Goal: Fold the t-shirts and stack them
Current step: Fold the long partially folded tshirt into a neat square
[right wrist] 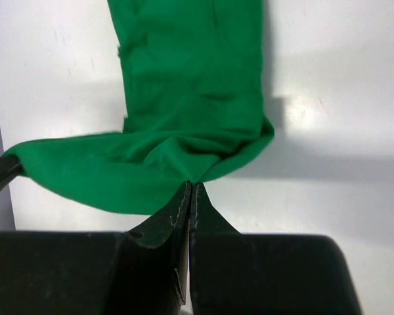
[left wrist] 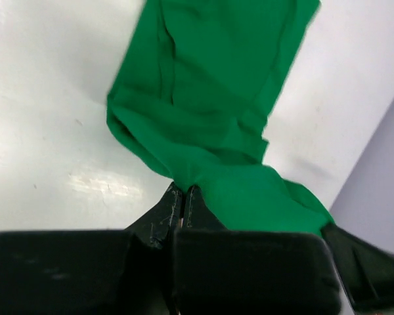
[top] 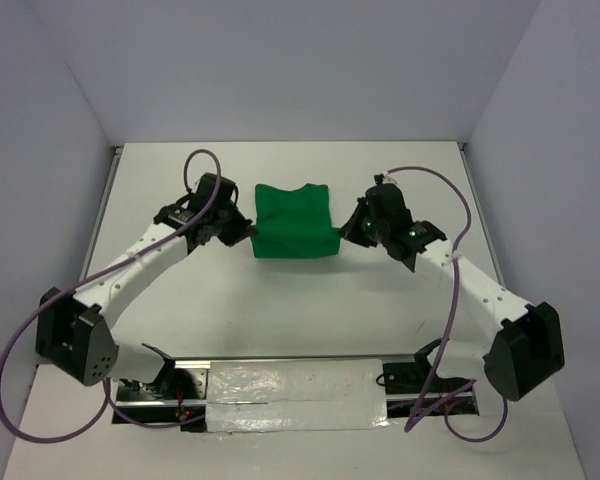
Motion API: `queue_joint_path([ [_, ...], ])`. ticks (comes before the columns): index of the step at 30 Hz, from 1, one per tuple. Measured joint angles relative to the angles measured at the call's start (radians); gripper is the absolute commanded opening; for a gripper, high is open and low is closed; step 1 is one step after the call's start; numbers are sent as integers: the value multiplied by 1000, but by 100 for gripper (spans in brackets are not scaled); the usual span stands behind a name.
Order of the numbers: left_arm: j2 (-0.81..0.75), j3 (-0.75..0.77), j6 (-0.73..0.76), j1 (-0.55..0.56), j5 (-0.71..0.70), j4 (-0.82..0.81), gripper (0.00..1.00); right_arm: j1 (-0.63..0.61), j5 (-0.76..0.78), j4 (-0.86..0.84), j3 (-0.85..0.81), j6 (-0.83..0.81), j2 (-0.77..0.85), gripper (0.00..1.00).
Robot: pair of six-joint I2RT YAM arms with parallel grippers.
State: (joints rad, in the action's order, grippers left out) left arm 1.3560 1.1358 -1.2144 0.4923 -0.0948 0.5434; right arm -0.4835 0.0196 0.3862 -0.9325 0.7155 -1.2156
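The bright green t-shirt (top: 295, 220) lies partly folded in the middle of the white table, its near edge lifted between both grippers. My left gripper (top: 248, 232) is shut on the shirt's near left corner; in the left wrist view the cloth (left wrist: 210, 118) runs out from my closed gripper (left wrist: 184, 189). My right gripper (top: 344, 234) is shut on the near right corner; in the right wrist view the cloth (right wrist: 184, 118) bunches at my closed gripper (right wrist: 192, 185). The far part of the shirt rests flat on the table.
The white table (top: 300, 310) is walled by grey panels at the back and sides. A taped strip (top: 300, 395) lies along the near edge between the arm bases. Purple cables (top: 450, 190) loop off both arms.
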Motion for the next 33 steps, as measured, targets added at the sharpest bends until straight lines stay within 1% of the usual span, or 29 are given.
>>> queue_joint_path([
  [7, 239, 205, 64, -96, 18, -19, 0, 42, 0, -21, -182, -33, -200, 0],
  [12, 432, 400, 101, -129, 49, -27, 0, 76, -9, -34, -297, -40, -356, 0],
  [14, 491, 451, 113, -138, 56, -32, 0, 86, -13, -34, -332, -40, -401, 0],
  [19, 589, 525, 118, -163, 78, -35, 0, 107, -43, -35, -435, -36, -518, 0],
  [23, 680, 630, 137, -189, 101, -21, 0, 122, -60, -34, -520, -32, -610, 0],
  [27, 764, 740, 149, -211, 117, -11, 0, 141, -81, -31, -570, -21, -668, 0],
  [33, 845, 817, 170, -226, 134, -18, 0, 168, -105, -5, -699, -9, -780, 0],
])
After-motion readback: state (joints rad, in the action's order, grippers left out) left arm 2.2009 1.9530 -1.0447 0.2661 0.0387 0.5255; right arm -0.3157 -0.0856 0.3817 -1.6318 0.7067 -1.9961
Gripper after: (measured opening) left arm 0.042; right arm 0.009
